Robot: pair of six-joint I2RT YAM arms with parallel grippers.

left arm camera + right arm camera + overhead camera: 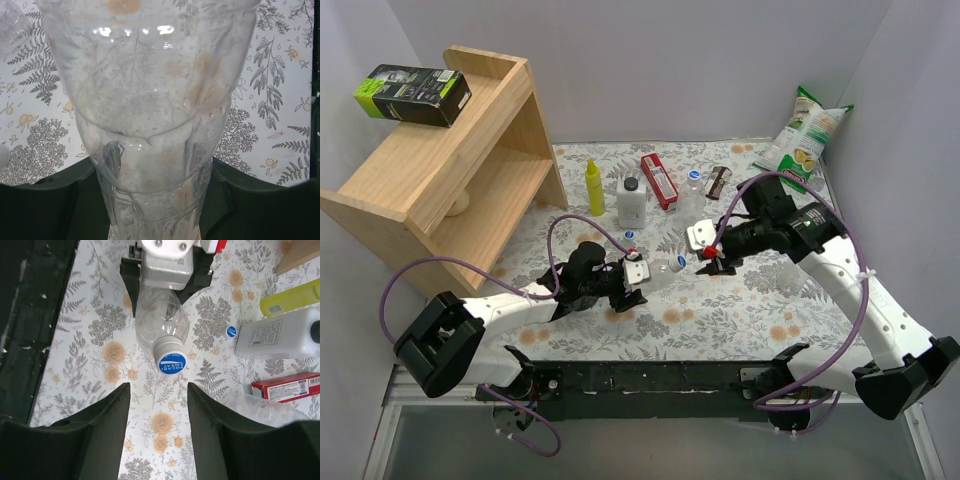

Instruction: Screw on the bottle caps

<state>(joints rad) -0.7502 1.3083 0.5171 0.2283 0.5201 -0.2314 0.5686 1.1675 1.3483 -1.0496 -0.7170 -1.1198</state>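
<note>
Blue round plastic screw cap (172, 362), lettered in white, sits on the neck of a small clear plastic bottle (665, 266) held level over the middle of the table (760, 310). The left pincer (642, 272) pinches this bottle by its body. In the left wrist view the see-through wall fills the picture, with dark fingers (45, 205) at either side. The right pincer (159, 387) faces the cap with its fingers spread wide and clear of it on both sides. How far the cap is threaded cannot be told.

The table wears a white cloth printed with grey ferns and orange blossoms. A second blue cap (629, 236) lies loose on it just beside a white opaque bottle with a black cap (632, 202). Toward the far edge are a slim yellow bottle (594, 187), a red carton (659, 180), a second clear bottle (693, 190) standing upright with a blue cap on, and a brown wrapped bar (719, 181). A green snack bag (807, 130) leans in the far right corner. A pale wooden shelf unit (450, 190) fills the far left corner, with a black and green box (412, 95) on top. Plain pale grey walls (670, 60) close the far, left and right sides.
</note>
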